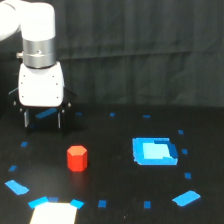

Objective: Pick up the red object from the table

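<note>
The red object [77, 158], a small red-orange hexagonal block, stands upright on the black table [110, 170], left of the middle. My gripper [42, 120] hangs at the upper left of the exterior view, above and behind the block and a little to its left. Its two dark fingers [26, 118] point down, spread apart with nothing between them. The gripper is clear of the block and does not touch it.
A larger blue square patch [154, 151] lies on the table to the right of the block. Small blue tape marks [16, 187] dot the surface. A whitish patch [54, 214] sits at the near edge. A dark curtain hangs behind.
</note>
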{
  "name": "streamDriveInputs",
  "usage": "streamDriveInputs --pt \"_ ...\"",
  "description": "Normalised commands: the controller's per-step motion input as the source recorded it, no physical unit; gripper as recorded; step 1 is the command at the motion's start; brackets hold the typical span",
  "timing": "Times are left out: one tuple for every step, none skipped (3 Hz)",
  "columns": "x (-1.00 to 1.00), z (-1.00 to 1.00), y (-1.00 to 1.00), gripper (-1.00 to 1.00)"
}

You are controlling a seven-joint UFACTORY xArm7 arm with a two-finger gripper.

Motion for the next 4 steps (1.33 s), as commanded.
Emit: streamDriveInputs --pt "0.54 -0.29 -1.0 1.0" --pt "0.44 -0.35 -0.81 1.0" --pt "0.97 -0.36 -1.0 0.94" --pt "0.58 -0.27 -1.0 0.38"
